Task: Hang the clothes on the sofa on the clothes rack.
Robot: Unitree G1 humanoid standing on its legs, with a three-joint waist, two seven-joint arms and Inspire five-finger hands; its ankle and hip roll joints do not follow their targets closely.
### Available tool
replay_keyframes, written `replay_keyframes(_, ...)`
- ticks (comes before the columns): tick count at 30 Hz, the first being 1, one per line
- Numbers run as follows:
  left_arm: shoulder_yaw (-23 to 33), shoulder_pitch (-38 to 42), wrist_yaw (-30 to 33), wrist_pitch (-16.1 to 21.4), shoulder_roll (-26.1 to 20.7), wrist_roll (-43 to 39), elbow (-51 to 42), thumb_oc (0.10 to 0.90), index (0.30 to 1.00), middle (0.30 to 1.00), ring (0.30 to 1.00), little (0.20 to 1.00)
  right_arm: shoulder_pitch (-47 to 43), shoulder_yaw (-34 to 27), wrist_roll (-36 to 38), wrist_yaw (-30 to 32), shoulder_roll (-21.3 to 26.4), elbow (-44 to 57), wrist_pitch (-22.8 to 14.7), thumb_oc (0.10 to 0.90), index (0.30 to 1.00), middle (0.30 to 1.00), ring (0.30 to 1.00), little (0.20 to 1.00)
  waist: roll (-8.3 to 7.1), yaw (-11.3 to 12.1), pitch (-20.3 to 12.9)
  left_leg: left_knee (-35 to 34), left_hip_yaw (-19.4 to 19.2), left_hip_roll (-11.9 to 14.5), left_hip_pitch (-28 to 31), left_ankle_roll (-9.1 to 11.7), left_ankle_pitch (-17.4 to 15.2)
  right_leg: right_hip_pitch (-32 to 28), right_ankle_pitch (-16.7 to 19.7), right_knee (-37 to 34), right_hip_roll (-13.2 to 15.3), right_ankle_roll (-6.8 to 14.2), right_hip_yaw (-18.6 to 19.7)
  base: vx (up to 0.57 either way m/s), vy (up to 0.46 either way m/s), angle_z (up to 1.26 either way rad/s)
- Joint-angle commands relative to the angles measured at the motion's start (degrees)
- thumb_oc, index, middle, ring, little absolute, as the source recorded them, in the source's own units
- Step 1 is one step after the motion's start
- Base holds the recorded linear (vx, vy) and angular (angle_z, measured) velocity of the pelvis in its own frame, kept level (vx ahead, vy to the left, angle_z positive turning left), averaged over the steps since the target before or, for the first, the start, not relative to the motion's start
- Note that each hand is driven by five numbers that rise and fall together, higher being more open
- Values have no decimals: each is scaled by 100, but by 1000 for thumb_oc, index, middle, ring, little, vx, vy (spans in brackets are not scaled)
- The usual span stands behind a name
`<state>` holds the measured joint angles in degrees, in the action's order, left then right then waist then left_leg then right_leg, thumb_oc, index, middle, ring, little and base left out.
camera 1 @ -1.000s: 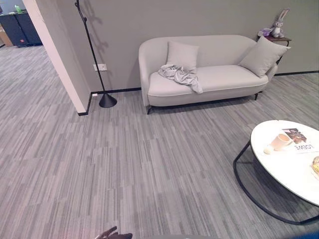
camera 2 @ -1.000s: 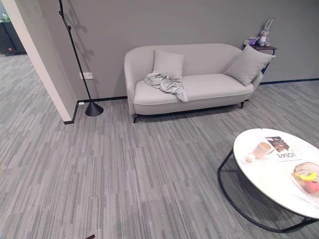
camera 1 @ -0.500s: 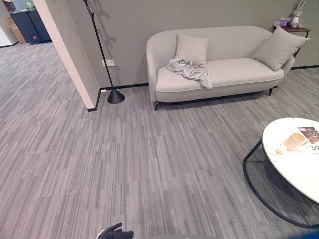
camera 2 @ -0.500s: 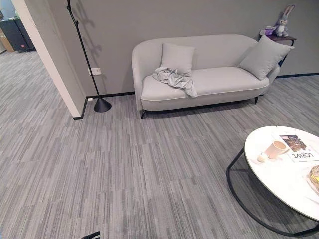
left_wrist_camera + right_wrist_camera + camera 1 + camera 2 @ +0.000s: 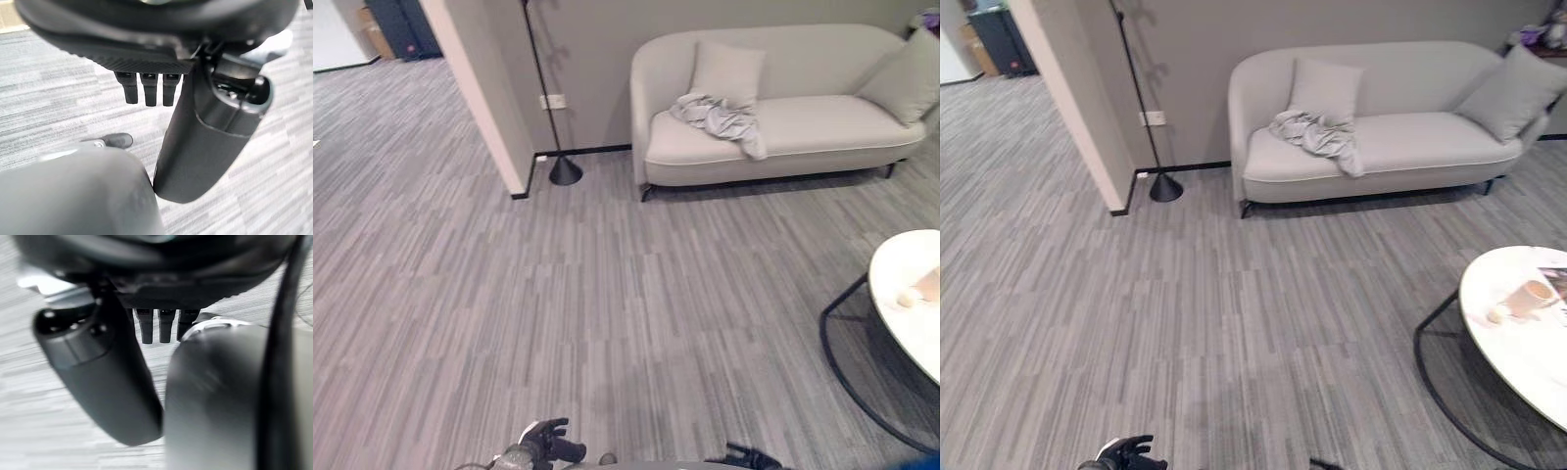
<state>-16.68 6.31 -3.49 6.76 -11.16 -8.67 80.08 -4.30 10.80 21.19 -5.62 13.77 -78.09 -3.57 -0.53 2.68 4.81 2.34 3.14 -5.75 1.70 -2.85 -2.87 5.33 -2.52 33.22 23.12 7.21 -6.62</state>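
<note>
Camera swung left; crumpled grey clothes [image 5: 720, 116] drape the sofa [image 5: 803, 127].

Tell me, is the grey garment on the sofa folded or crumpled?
Crumpled: the grey garment lies bunched on the sofa seat, one end drooping over the front edge.

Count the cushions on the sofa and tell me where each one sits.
2. One cushion leans on the backrest toward the sofa's left end, just behind the crumpled grey clothes. The other cushion rests at the right end. None looks hidden.
</note>
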Motion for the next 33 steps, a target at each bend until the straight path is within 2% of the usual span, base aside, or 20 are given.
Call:
replay_keyframes(1, -47, -220, 27, -49, 67, 317, 163, 800, 900, 900, 900, 900, 203, 81, 354, -104, -174, 80, 230, 800, 900, 900, 900, 900, 289, 11, 256, 146, 495, 34, 105, -367, -271, 552, 1422, 821, -586, -95, 520, 254, 3, 45)
replay_keyframes(2, -101, -217, 50, -40, 55, 426, 196, 800, 900, 900, 900, 900, 196, 109, 453, -122, -155, 174, 211, 800, 900, 900, 900, 900, 346, -107, 294, 44, 598, 156, 340, -333, -331, 832, 877, 837, -934, -228, 494, 324, -66, 38)
replay_keyframes(4, -218, -234, 52, 10, -1, 596, 249, 800, 900, 900, 900, 900, 203, 115, 710, -155, -114, 291, 183, 800, 900, 900, 900, 900, 340, -332, 347, -144, 782, 299, 762, -192, -427, 1075, 526, 118, -1439, -214, 467, 474, -246, 16)
replay_keyframes(6, -457, -184, 112, 80, -24, 948, 214, 800, 900, 900, 900, 900, 107, 37, 856, -79, -33, 276, 180, 800, 900, 900, 900, 900, 160, -599, 377, -513, 953, 393, 1290, 95, -670, 1343, 918, -2183, -1448, 102, 265, 579, -359, 54)
replay_keyframes(9, -554, -118, 139, 112, 4, 1096, 199, 800, 900, 900, 900, 900, 91, 27, 873, -96, -82, 226, 238, 800, 900, 900, 900, 900, 258, -744, 438, -734, 989, 730, 1664, 275, -835, 1414, 1380, -3255, -1449, 289, 109, 417, -233, 63)
replay_keyframes(12, -604, -48, 143, 121, 48, 1138, 159, 800, 900, 900, 900, 900, 139, -122, 1029, -105, -131, 17, 291, 800, 900, 900, 900, 900, 262, -832, 355, -734, 1019, 1014, 1888, 459, -904, 1417, 1627, -3595, -1388, 393, -159, 620, -418, 21)
replay_keyframes(15, -559, -85, 209, 113, 67, 1032, 114, 800, 900, 900, 900, 900, 148, -147, 1068, -82, -50, -82, 232, 800, 900, 900, 900, 900, 442, -850, 254, 19, 994, 1668, 1680, 705, 279, 1447, 1388, -2800, -1756, 73, 177, 508, -363, 39)
replay_keyframes(16, -559, -84, 209, 112, 64, 1032, 114, 800, 900, 900, 900, 900, 146, -147, 1068, -82, -52, -83, 232, 800, 900, 900, 900, 900, 421, -863, 242, 12, 1014, 1646, 1657, 704, 300, 1461, 1397, -2804, -1728, 75, 177, 335, -244, 43)
replay_keyframes(18, -582, -93, 215, 95, 57, 1015, 25, 800, 900, 900, 900, 900, 96, -37, 983, -43, 6, -20, 181, 800, 900, 900, 900, 900, 392, -789, 254, 1018, 913, 1776, 1293, 697, 1022, 1160, 1058, -2665, -1865, -154, 176, 418, -310, 17)
replay_keyframes(20, -685, -1, 296, 84, -11, 1009, -176, 800, 900, 900, 900, 900, -3, 151, 883, -3, 67, 126, 145, 800, 900, 900, 900, 900, 220, -689, 332, 1922, 730, 1872, 758, 542, 1709, 750, 830, -2665, -2025, -404, 291, 550, -518, -21)
replay_keyframes(21, -788, 108, 362, 153, -70, 862, -545, 800, 900, 900, 900, 900, -141, 264, 824, 166, 127, 189, 108, 800, 900, 900, 900, 900, -35, -445, 503, 2771, 372, 1692, -146, 253, 1274, 346, 686, -2755, -1930, -563, 361, 425, -474, 3)
replay_keyframes(22, -788, 110, 361, 151, -75, 861, -547, 800, 900, 900, 900, 900, -145, 262, 824, 166, 123, 189, 108, 800, 900, 900, 900, 900, -50, -452, 493, 2779, 379, 1673, -173, 248, 1283, 362, 695, -2759, -1913, -559, 358, 407, -402, 3)
replay_keyframes(23, -795, 151, 410, 182, -79, 788, -652, 800, 900, 900, 900, 900, -192, 289, 769, 192, 159, 180, 117, 800, 900, 900, 900, 900, -107, -353, 547, 2947, 339, 1429, -545, 179, 1020, 188, 626, -2812, -1887, -588, 385, 287, -139, -8)
replay_keyframes(25, -768, 152, 467, 258, -49, 675, -725, 800, 900, 900, 900, 900, -265, 274, 726, 219, 238, 170, 103, 800, 900, 900, 900, 900, -58, -114, 579, 2484, 169, 594, -1060, 159, 494, -219, 490, -2970, -1975, -574, 481, 514, -145, -22)
replay_keyframes(26, -765, 126, 445, 274, -38, 632, -729, 800, 900, 900, 900, 900, -278, 278, 703, 197, 251, 170, 106, 800, 900, 900, 900, 900, -6, -13, 550, 2018, 107, 361, -1160, 171, 431, -384, 444, -3016, -1992, -530, 513, 597, -71, -20)
replay_keyframes(27, -723, 78, 418, 317, -12, 549, -686, 800, 900, 900, 900, 900, -285, 337, 680, 157, 255, 160, 81, 800, 900, 900, 900, 900, 115, 106, 488, 968, 71, 21, -1188, 195, 581, -595, 341, -3132, -2135, -468, 534, 752, -69, -33)
replay_keyframes(28, -542, -73, 371, 278, 75, 367, -598, 800, 900, 900, 900, 900, -264, 445, 477, 114, 214, 146, 112, 800, 900, 900, 900, 900, 341, 379, 328, 66, 36, -204, -1492, 218, 1069, -1022, 170, -3309, -2414, -536, 611, 787, -101, -31)
replay_keyframes(31, -309, -219, 321, 212, 140, 188, -256, 800, 900, 900, 900, 900, -269, 555, 262, 78, 107, 97, 150, 800, 900, 900, 900, 900, 313, 669, 294, -194, -12, -431, -1731, 247, 1303, -1573, -190, -3299, -2545, -622, 809, 544, -88, -32)
replay_keyframes(32, -127, -352, 284, 157, 104, 144, -47, 800, 900, 900, 900, 900, -292, 624, 158, -28, 43, 98, 170, 800, 900, 900, 900, 900, 290, 807, 166, -180, 148, -336, -1592, 144, 1221, -1669, -422, -3114, -2573, -613, 892, 655, 3, -36)
replay_keyframes(33, 151, -418, 297, 88, 18, 76, 151, 800, 900, 900, 900, 900, -187, 694, -73, -33, -116, 141, 167, 800, 900, 900, 900, 900, 73, 861, 27, 109, 193, -437, -1469, -108, 1024, -1681, -554, -2468, -2355, -529, 686, 646, 6, -43)
